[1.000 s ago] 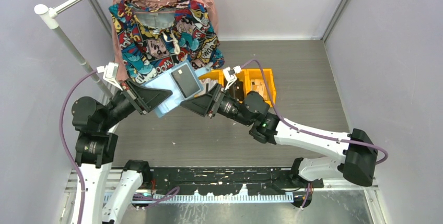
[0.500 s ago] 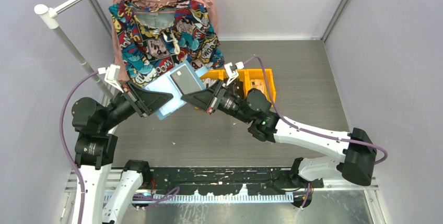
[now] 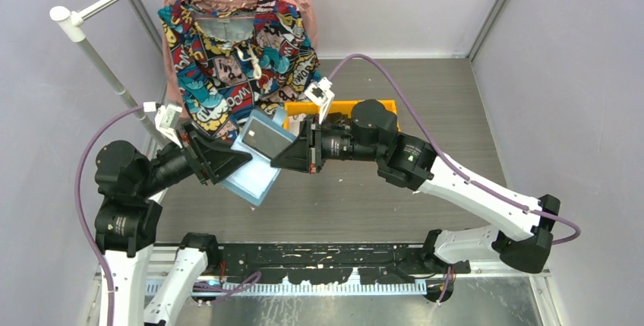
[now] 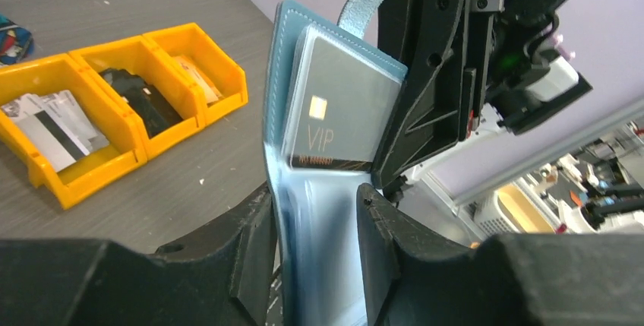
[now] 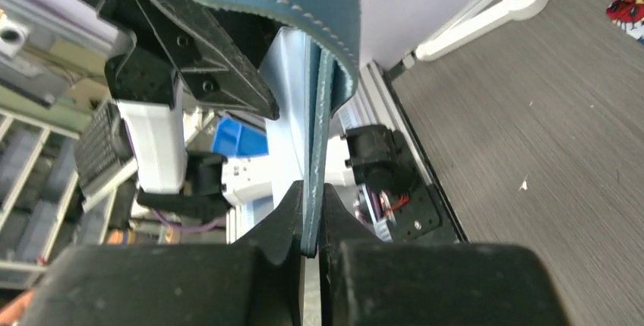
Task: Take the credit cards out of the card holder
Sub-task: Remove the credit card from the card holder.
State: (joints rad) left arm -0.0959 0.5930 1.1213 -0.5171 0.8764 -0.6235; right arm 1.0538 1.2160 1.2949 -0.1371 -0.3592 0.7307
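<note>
The teal-blue card holder (image 3: 257, 160) hangs open in the air between my two arms, above the table. A grey credit card (image 4: 342, 106) marked VIP sits in its clear sleeve, showing dark in the top view (image 3: 266, 137). My right gripper (image 5: 313, 189) is shut on the thin edge of the card holder's cover (image 5: 334, 7). My left gripper (image 4: 315, 197) has its jaws apart around the light-blue inner flap (image 4: 319, 242), which lies against one finger with a gap at the other. In the top view the left gripper (image 3: 232, 165) is at the holder's left and the right gripper (image 3: 292, 151) at its right.
A row of orange bins (image 4: 99, 181) stands on the table behind the arms (image 3: 380, 104); the end bin holds pale cards (image 4: 53, 125). A patterned shirt (image 3: 243, 52) hangs from a rack pole (image 3: 106, 68) at the back left.
My right gripper has closed onto the card holder's edge and has turned. The left jaws have parted. The holder has tipped.
</note>
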